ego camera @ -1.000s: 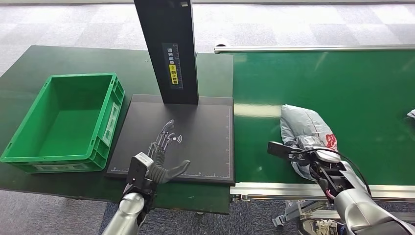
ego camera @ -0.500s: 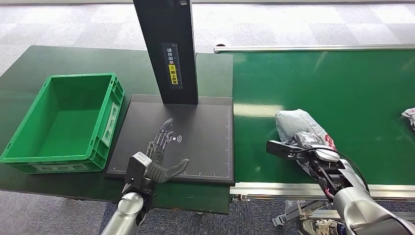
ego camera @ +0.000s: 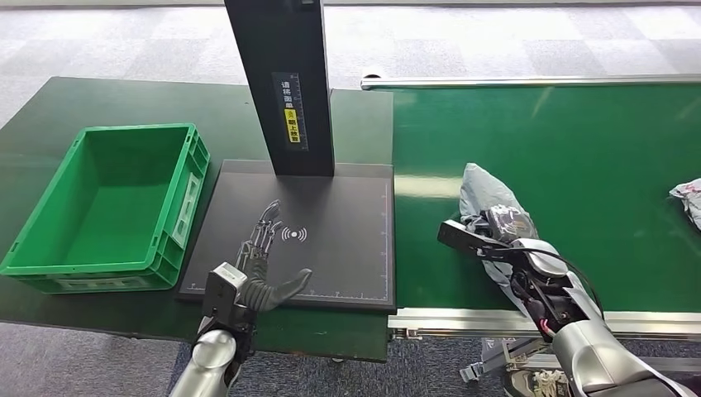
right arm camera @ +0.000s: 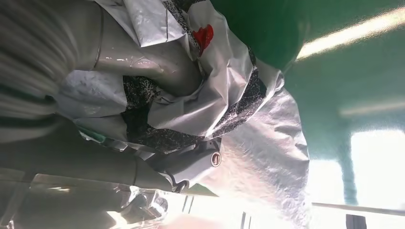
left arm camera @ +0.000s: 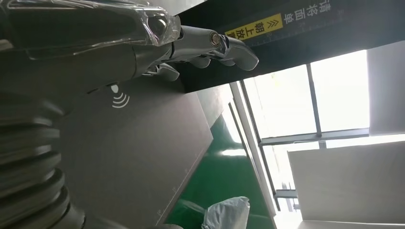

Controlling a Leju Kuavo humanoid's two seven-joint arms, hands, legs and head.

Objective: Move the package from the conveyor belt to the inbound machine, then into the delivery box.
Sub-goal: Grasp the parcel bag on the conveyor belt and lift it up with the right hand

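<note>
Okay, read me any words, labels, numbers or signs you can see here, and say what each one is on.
"朝上放置", black on a yellow label on the black post.
"请将面单", white characters above it on the post.
Wireless-wave symbol on the black scan plate.
Ruler ticks along the plate edges: too small to read.
Package print: unreadable.

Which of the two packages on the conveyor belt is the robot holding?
The grey package near the belt's front, gripped by the right hand; the other package lies untouched at the far right edge.

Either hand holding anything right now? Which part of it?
The right hand grips the grey package at its near end, plastic bunched between thumb and fingers. The left hand holds nothing, fingers spread over the black scanner plate.
</note>
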